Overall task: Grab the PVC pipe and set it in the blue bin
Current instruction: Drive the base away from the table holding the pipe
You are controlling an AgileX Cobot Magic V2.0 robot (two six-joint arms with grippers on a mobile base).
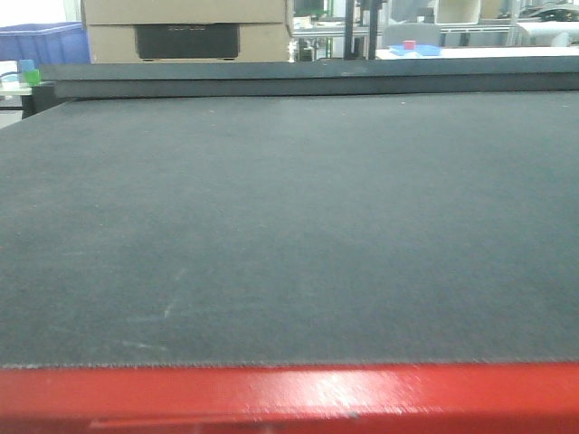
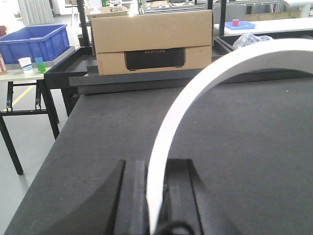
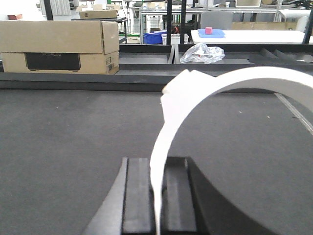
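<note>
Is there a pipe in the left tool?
No. The white arc in left wrist view is part of the tool.

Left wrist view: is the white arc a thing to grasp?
No, it is part of the tool. The strip is thin and curves away.
</note>
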